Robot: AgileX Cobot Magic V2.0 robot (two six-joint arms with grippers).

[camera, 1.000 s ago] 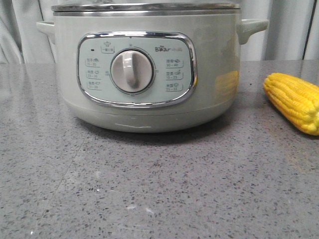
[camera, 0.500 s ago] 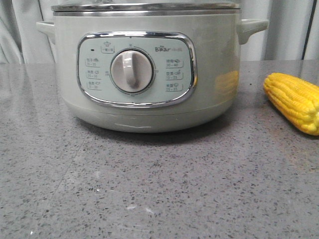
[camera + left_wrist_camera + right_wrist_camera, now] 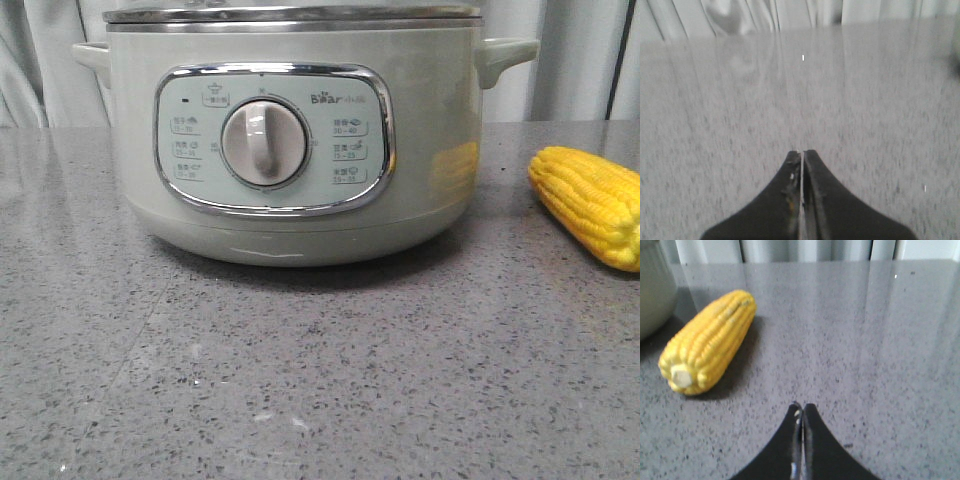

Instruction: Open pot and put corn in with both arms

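The pale grey-green pot (image 3: pixel 290 140) stands on the grey speckled table (image 3: pixel 300 380) in the front view, its glass lid (image 3: pixel 290 14) on top of it. The yellow corn (image 3: pixel 592 203) lies on the table to the pot's right. In the right wrist view the corn (image 3: pixel 709 341) lies ahead of my right gripper (image 3: pixel 802 406), off to one side, with an edge of the pot (image 3: pixel 652 290) beyond it. My right gripper is shut and empty. My left gripper (image 3: pixel 802 153) is shut and empty over bare table. Neither gripper shows in the front view.
Pale curtains (image 3: pixel 580 60) hang behind the table's far edge. The table surface (image 3: pixel 790 100) fills the left wrist view, with curtain folds at its far edge.
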